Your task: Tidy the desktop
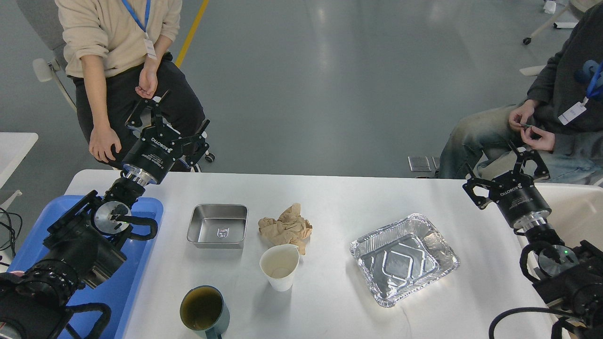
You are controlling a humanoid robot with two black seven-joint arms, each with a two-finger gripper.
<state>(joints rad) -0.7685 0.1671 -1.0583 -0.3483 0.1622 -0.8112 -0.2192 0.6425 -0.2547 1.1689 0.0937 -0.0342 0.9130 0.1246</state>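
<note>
Still at the start: nothing gripped. Left gripper (167, 120) spread wide, empty, raised past far-left edge of desktop (330, 301); right gripper (509, 165) spread too, empty, at far-right edge. Steel tray (217, 225), crumpled brown paper (285, 227), paper cup (279, 266), mug (204, 310), foil tray (403, 258) all loose. Prob. next: swing left gripper further left, over blue bin (141, 221).

The tabletop (339, 197) is a wide, smooth white rectangle with rounded far corners, lying flat and level. It spans nearly the whole view from left to right, its near edge cut off.
</note>
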